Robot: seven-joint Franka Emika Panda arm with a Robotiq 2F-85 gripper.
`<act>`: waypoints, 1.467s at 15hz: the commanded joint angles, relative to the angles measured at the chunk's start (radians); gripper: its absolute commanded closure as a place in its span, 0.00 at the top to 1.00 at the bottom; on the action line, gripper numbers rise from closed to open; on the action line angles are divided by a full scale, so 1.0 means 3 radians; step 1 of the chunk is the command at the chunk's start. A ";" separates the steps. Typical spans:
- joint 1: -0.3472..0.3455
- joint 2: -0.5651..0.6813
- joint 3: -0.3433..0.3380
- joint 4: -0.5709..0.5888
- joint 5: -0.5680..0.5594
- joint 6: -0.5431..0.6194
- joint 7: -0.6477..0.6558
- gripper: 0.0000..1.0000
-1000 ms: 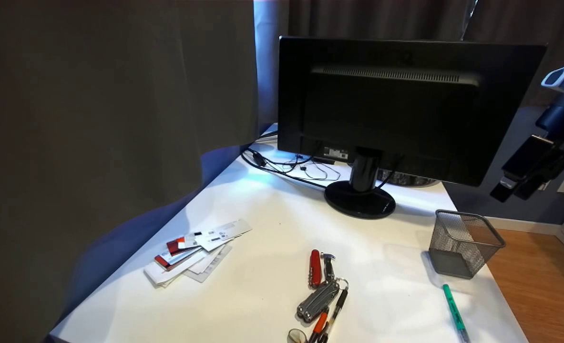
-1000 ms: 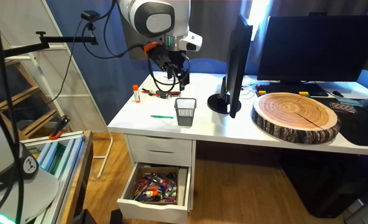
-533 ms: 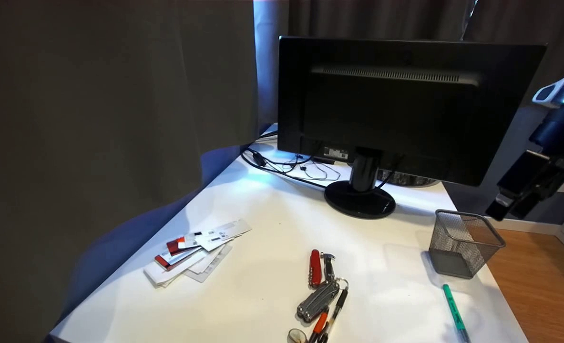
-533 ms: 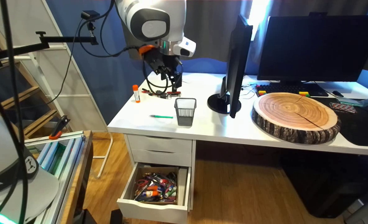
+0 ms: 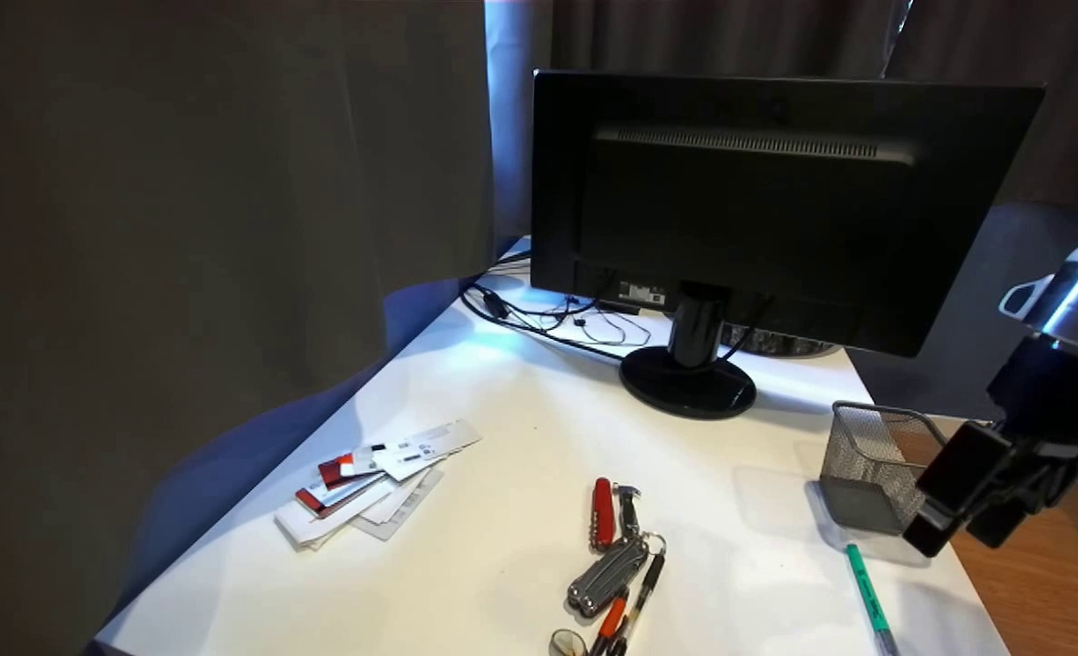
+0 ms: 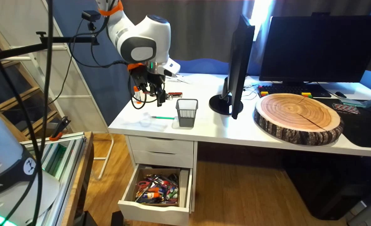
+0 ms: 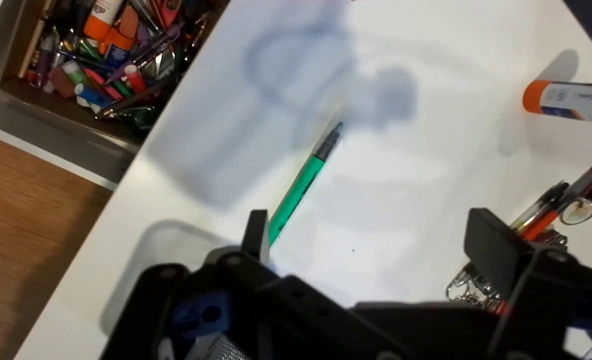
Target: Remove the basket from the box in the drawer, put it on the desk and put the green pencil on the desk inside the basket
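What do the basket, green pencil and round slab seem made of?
Basket: probably metal, dull dark grey; see-through mesh walls.
Green pencil: likely smooth plastic; evenly coloured barrel, dark printing.
Round slab: seems matte wood, perhaps a printed imitation; ringed top, bark-like edge.

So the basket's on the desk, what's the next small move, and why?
I'd probably lower the hand toward the pencil, centring that between its fingers. The hand's open and holds nothing; in the wrist view one finger hides the pencil's green end, so it seems off-centre. The basket already stands on the desk nearby.
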 commanded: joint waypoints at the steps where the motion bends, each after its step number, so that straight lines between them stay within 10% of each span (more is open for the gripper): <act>1: 0.0175 0.0323 -0.0168 0.0049 -0.0199 0.0443 0.0357 1.00; 10: 0.0082 0.0464 -0.0123 0.0092 -0.0283 0.0514 0.0309 1.00; 22: 0.0838 0.0835 -0.0876 0.0392 -0.0391 0.0775 0.1075 0.91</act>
